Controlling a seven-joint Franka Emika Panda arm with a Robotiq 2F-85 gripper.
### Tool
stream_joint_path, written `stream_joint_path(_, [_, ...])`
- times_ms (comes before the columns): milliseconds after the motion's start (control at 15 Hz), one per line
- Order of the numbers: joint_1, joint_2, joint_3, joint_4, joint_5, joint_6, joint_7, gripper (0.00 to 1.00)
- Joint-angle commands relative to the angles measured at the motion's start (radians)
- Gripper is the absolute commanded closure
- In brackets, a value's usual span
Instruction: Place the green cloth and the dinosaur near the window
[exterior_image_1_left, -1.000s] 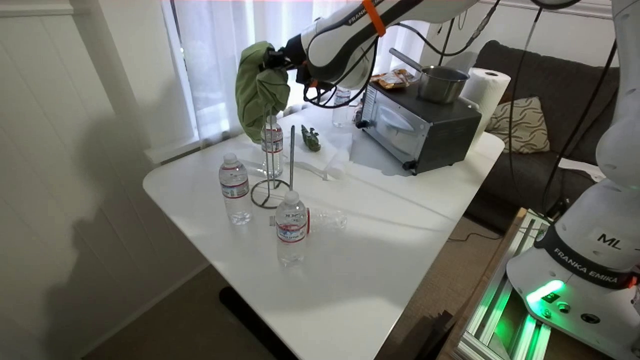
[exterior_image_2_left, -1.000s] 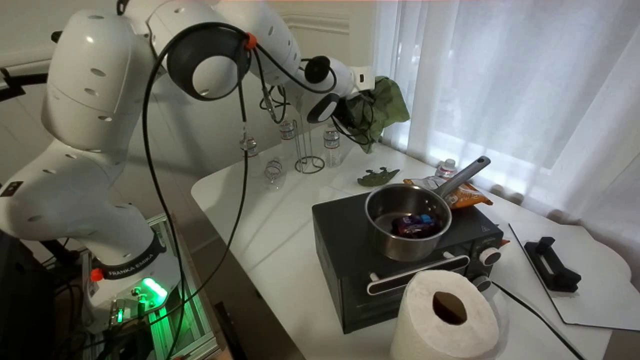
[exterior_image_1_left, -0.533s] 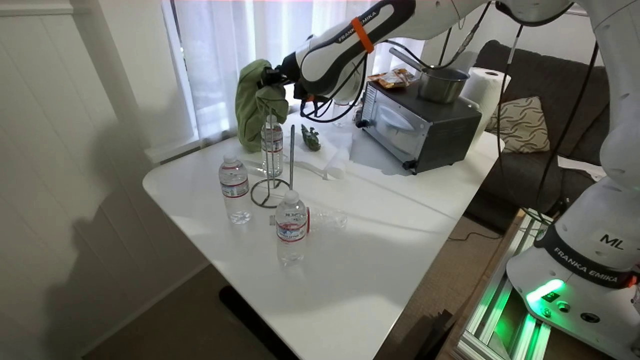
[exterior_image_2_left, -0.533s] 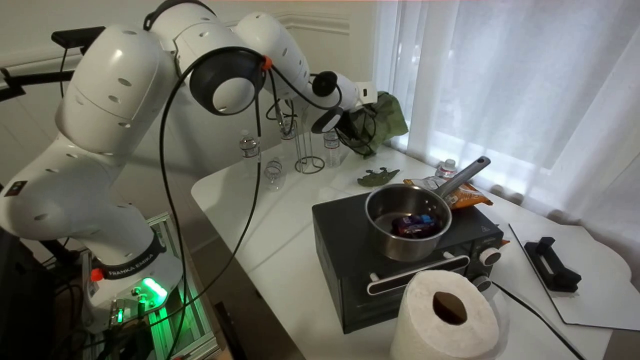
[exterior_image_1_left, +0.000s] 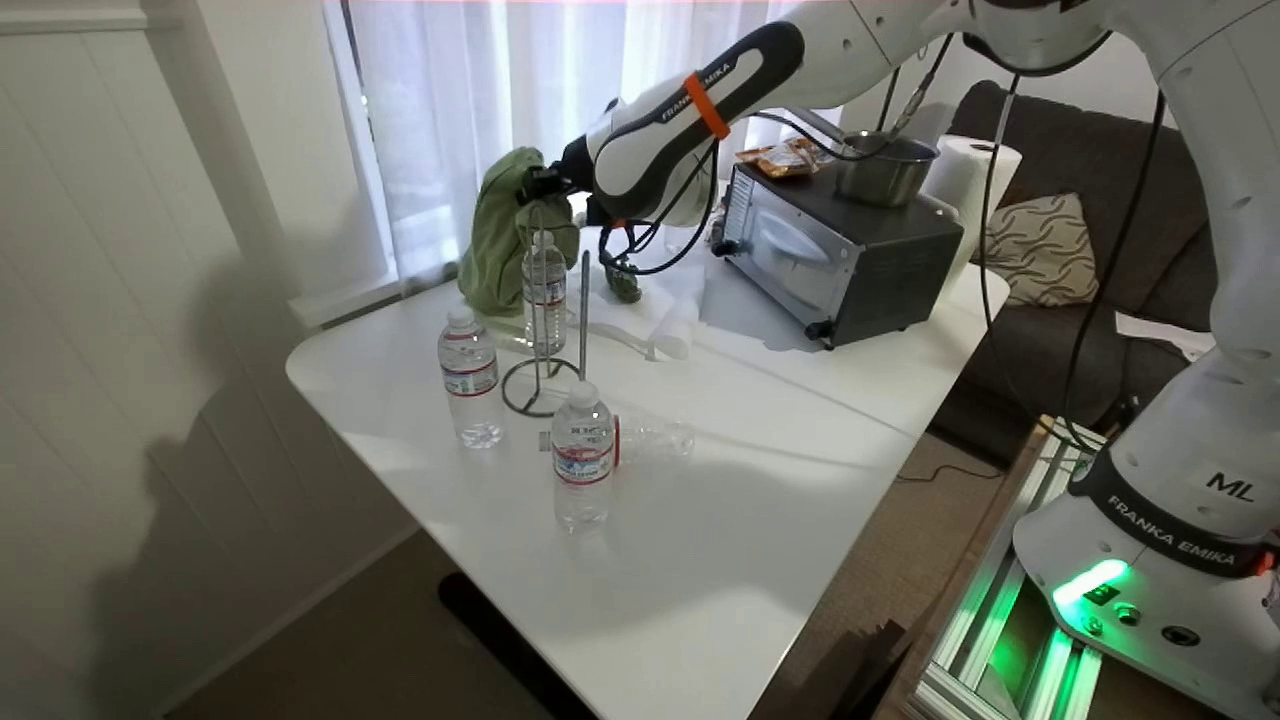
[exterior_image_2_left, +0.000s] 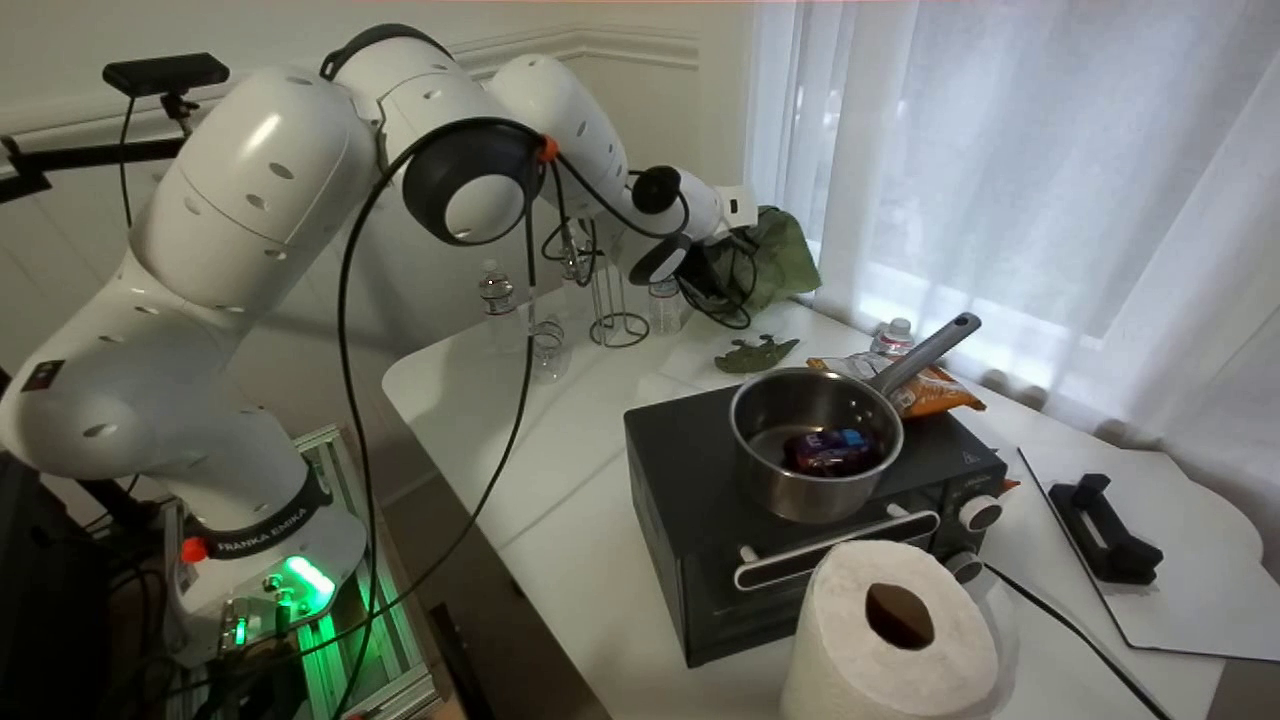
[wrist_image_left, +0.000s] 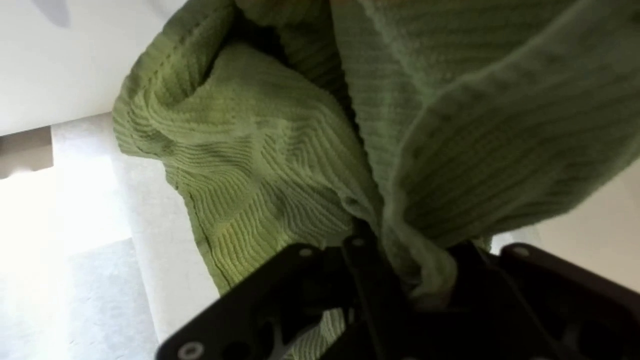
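Observation:
The green cloth (exterior_image_1_left: 497, 245) hangs bunched from my gripper (exterior_image_1_left: 533, 186) at the table's window side, behind a standing bottle. Its lower end appears to meet the tabletop near the curtained window (exterior_image_1_left: 430, 130). The cloth also shows in an exterior view (exterior_image_2_left: 785, 262), where the arm partly hides it. In the wrist view the cloth (wrist_image_left: 270, 135) fills much of the picture, and a fold is pinched between the fingers of the gripper (wrist_image_left: 407, 250). The small green dinosaur (exterior_image_1_left: 625, 284) lies on the table, partly behind the arm's cable; it shows fully in an exterior view (exterior_image_2_left: 757, 354).
Water bottles (exterior_image_1_left: 545, 290) stand near the gripper, at the left (exterior_image_1_left: 468, 385) and in front (exterior_image_1_left: 582, 470); another lies on its side (exterior_image_1_left: 655, 440). A wire stand (exterior_image_1_left: 525, 408) rises among them. A toaster oven (exterior_image_2_left: 690, 480) carries a pot (exterior_image_2_left: 815, 490) and an orange packet (exterior_image_2_left: 935, 390).
My gripper has moved down with the green cloth, and the cloth's lower end has come down to the table beside the window. The dinosaur and bottles have not moved.

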Motion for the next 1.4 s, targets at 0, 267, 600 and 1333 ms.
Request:
stream_joint_path(0, [0.035, -0.016, -0.036, 0.016, 0.016, -0.029, -0.003, 0.43])
stream_joint_path(267, [0.122, -0.125, -0.164, -0.042, 0.012, -0.065, 0.106, 0.15])
stream_joint_path(600, [0.258, -0.286, -0.356, -0.135, 0.078, -0.099, 0.147, 0.00])
stream_joint_path(1333, [0.840, -0.554, -1.126, -0.327, 0.030, -0.669, 0.311, 0.00])
